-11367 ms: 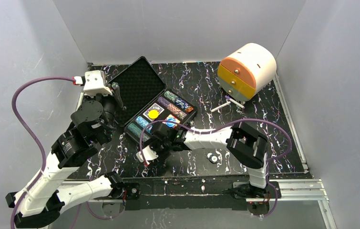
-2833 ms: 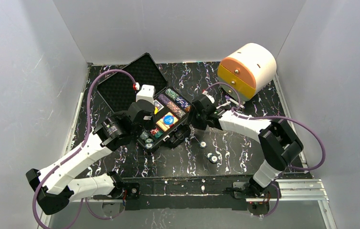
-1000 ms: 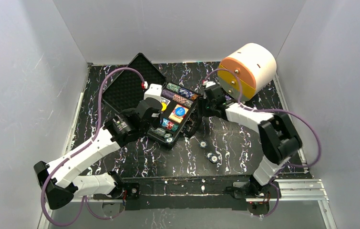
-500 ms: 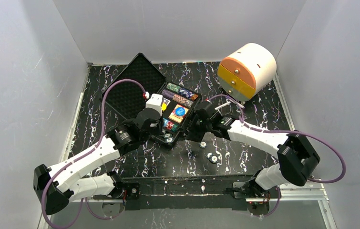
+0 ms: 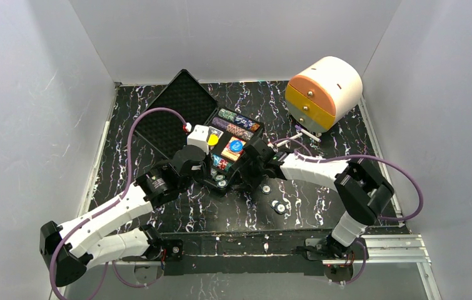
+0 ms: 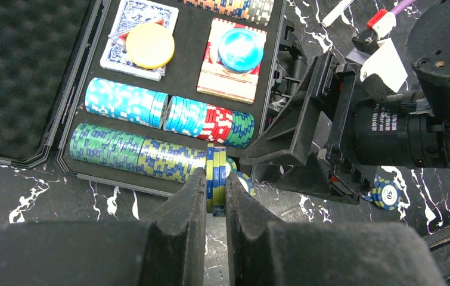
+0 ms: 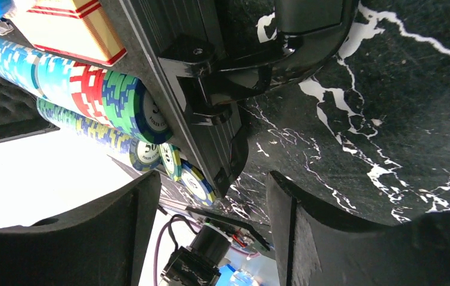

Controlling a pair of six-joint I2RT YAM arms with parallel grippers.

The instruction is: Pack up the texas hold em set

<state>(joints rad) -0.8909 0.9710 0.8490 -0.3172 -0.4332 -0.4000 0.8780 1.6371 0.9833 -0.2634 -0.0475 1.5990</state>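
Since half a second ago the right arm has folded its elbow inward and brought the right gripper (image 5: 246, 178) over to the near right corner of the black rectangular hard case with foam lining (image 5: 174, 119). The left arm has drawn slightly back toward its base. The case lies open on the black marbled table (image 5: 233, 215), with its lid flat to the far left and its tray of chip rows and card decks to the right.

The coming move turns on the front row of green and yellow-blue poker chips (image 6: 133, 152). That row's long axis runs left to right in the left wrist view. The left gripper (image 6: 215, 199) sits at its right end, nearer to it than the right arm. Its fingers are pinched narrow on a small stack of yellow-green and blue poker chips (image 6: 217, 173), held on edge with faces parallel to the row's. Whether the stack touches the last chip or sits just beside it cannot be told. Seating it looks to need a short push leftward along the row and down into the slot.

The right gripper stands wide and holds nothing. Its fingers (image 7: 85, 238) straddle the case's corner below the black handle (image 7: 306, 36); whether they touch the wall cannot be told. Loose round chips (image 5: 277, 205) lie on the table near it.
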